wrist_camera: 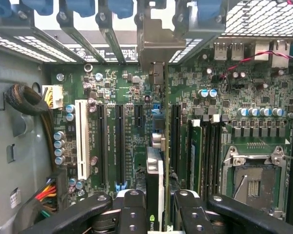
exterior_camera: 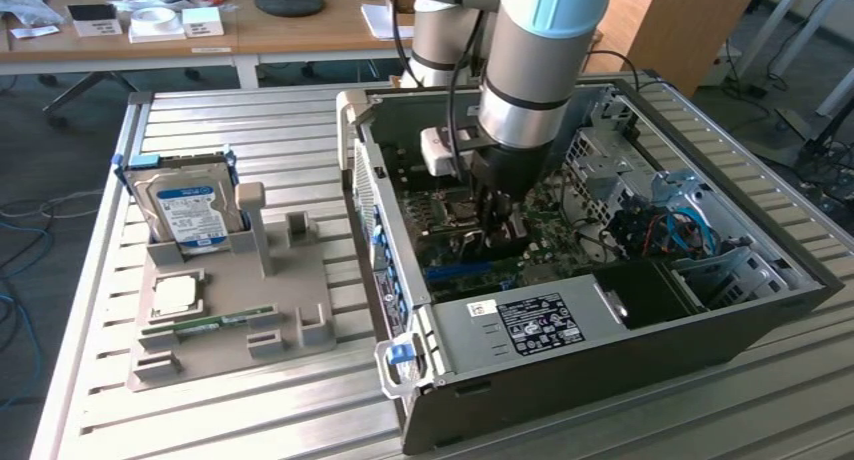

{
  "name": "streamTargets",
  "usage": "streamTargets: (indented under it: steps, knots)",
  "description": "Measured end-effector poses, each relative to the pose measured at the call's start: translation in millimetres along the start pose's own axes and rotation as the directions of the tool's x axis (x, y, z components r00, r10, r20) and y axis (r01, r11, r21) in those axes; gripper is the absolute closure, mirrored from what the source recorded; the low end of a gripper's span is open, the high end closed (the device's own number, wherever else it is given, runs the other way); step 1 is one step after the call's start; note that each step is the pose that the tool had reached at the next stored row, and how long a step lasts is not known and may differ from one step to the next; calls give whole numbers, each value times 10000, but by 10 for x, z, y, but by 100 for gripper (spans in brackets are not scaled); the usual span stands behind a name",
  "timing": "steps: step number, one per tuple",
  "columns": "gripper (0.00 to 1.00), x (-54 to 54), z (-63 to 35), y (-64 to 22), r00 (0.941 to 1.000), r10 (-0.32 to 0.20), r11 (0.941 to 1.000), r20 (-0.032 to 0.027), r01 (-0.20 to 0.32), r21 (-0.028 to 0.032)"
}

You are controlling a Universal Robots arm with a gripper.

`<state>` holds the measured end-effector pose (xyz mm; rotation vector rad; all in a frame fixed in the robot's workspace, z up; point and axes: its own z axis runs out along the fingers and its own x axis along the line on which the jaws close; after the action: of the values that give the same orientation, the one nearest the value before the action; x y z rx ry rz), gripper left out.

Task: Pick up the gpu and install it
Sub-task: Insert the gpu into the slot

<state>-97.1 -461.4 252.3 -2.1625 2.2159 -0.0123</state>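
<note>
The arm reaches down into the open computer case [exterior_camera: 601, 370] on the slatted surface [exterior_camera: 240, 120]. Its fingers [wrist_camera: 132, 212] are clamped on the gpu [wrist_camera: 155, 178], which stands on edge between them, low over the motherboard [wrist_camera: 117, 92] beside the long black slots [wrist_camera: 119, 141].

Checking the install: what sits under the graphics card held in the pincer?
Under the graphics card, gripped by the pincer, lies the green motherboard with long black slots either side. What lies directly beneath is covered by the card itself.
</note>
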Motion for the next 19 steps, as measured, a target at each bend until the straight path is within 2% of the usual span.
streamTargets:
  steps: [5,9,19]
  knots:
    - [73,-1,-11,-30,10000,-1,10000,2,1,1]
    - [73,-2,-57,-32,10000,0,10000,1,0,0]
    - [73,2,-60,-33,10000,-1,10000,2,1,6]
